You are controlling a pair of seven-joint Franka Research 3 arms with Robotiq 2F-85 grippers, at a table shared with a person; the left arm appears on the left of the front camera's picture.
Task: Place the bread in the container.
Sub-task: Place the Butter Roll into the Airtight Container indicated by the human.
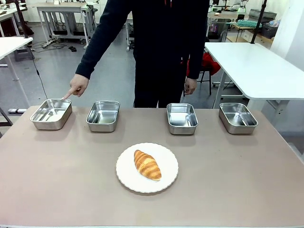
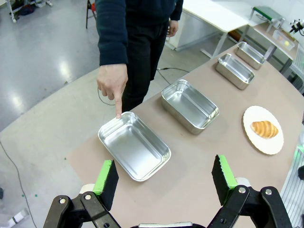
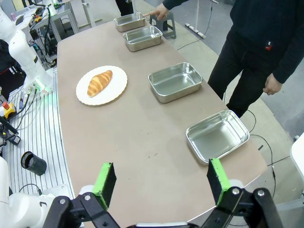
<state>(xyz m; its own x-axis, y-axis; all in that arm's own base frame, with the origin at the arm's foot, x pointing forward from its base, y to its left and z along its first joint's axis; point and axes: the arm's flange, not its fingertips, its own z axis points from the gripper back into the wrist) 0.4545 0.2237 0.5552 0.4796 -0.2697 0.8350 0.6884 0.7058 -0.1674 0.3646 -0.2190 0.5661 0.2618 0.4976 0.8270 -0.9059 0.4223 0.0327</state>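
The bread, a golden-brown croissant [image 1: 147,165] [image 2: 264,128] [image 3: 99,83], lies on a round white plate [image 1: 167,178] [image 2: 271,142] [image 3: 114,92] at the table's middle front. A person's finger [image 1: 66,94] [image 2: 118,112] points at the rim of the far-left steel container [image 1: 51,114] [image 2: 134,145] [image 3: 128,21]. My left gripper [image 2: 164,180] hovers open above the table just short of that pan. My right gripper [image 3: 161,181] stands open, high over the table's right end, near the far-right pan [image 3: 217,135].
Three more like steel pans [image 1: 103,115] [image 1: 182,118] [image 1: 237,118] stand in a row along the far edge. The person stands behind the table's middle, the other hand [image 1: 190,86] hanging down. White tables stand in the room behind.
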